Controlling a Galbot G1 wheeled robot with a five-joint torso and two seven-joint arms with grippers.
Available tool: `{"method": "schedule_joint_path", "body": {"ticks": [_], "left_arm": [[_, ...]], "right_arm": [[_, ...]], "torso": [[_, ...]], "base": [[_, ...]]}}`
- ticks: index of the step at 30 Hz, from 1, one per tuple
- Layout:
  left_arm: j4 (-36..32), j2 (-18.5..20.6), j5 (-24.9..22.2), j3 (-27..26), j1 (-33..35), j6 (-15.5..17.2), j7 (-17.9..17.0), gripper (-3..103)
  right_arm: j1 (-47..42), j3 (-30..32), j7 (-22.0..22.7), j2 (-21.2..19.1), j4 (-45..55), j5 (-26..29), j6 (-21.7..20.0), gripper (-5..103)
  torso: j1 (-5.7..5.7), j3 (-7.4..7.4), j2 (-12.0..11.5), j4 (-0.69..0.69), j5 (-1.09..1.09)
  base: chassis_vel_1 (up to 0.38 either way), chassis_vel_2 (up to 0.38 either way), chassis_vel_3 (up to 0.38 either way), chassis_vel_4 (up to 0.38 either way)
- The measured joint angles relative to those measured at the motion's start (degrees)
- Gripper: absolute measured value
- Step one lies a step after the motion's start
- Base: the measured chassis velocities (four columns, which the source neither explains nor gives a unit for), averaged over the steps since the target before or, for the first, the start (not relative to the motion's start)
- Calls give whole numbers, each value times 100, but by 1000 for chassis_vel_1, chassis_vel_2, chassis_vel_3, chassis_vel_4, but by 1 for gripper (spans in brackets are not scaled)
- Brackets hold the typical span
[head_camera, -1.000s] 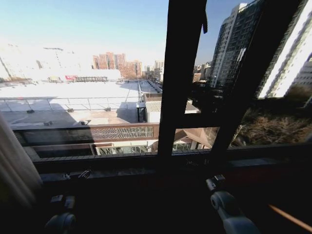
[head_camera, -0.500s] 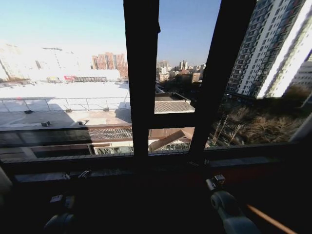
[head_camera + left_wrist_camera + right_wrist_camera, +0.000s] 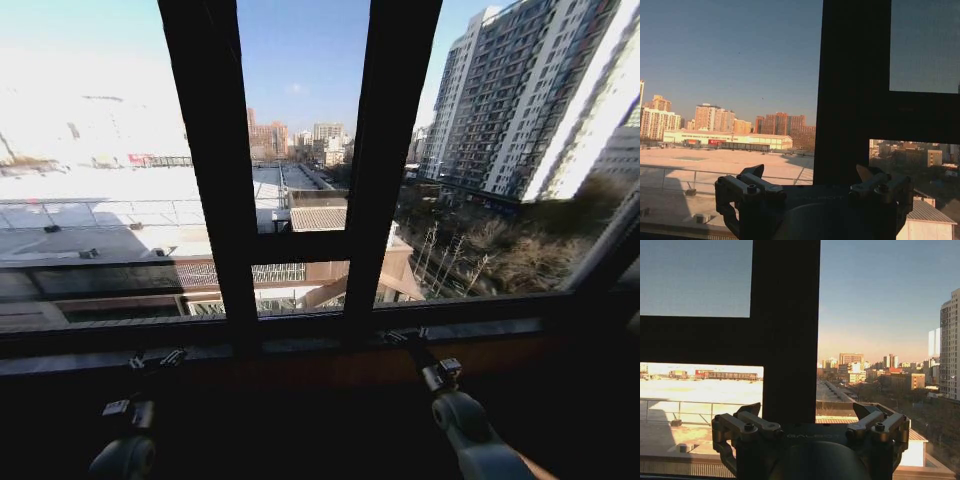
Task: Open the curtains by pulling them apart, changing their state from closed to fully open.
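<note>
The curtains are out of view. In the head view my left gripper [image 3: 158, 358] and my right gripper [image 3: 405, 338] are held low in front of the dark window sill [image 3: 300, 345], pointing at the glass. From the left wrist, the left gripper [image 3: 812, 176] is open, with nothing between its fingers [image 3: 752, 175]. The right gripper [image 3: 810, 413] is likewise open and empty in the right wrist view, a dark window post [image 3: 790, 330] standing behind it.
Two dark upright window posts [image 3: 215, 170] [image 3: 390, 160] and a crossbar split the glass. Beyond it lie rooftops and tall apartment blocks [image 3: 520, 100]. A dark slanted strip [image 3: 612, 245] runs along the right edge. The area below the sill is in deep shadow.
The window frame has shifted left, so the camera has moved right. The pale fabric at the left edge has left the view. Both grippers keep their places in the picture.
</note>
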Motion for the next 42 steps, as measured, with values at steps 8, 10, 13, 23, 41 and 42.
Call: {"method": "schedule_joint_path", "body": {"ticks": [8,10,13,23,41,42], "left_arm": [[0,0,0,0,0,0,0,100],[0,0,0,0,0,0,0,100],[0,0,0,2,0,0,1,100],[3,1,0,-2,0,0,-2,100],[2,0,0,0,0,0,-5,100],[1,0,0,0,0,0,-5,100]], "right_arm": [[0,0,0,0,0,0,0,100],[0,0,0,0,0,0,0,100],[0,1,1,-1,-1,0,0,100],[0,-1,0,1,0,0,0,100],[0,-1,-1,0,0,0,0,100],[0,-1,-1,0,-1,0,0,100]], "torso": [[-1,0,0,-1,0],[-1,0,0,-1,0],[0,1,-1,-3,4],[1,0,0,2,-6],[1,0,0,-1,2],[0,0,0,-1,2]], "base": [[-352,-357,362,356],[-352,-337,343,327],[-241,-252,244,214],[-37,-47,53,41],[85,-122,-99,143],[243,-255,-231,250]]}}
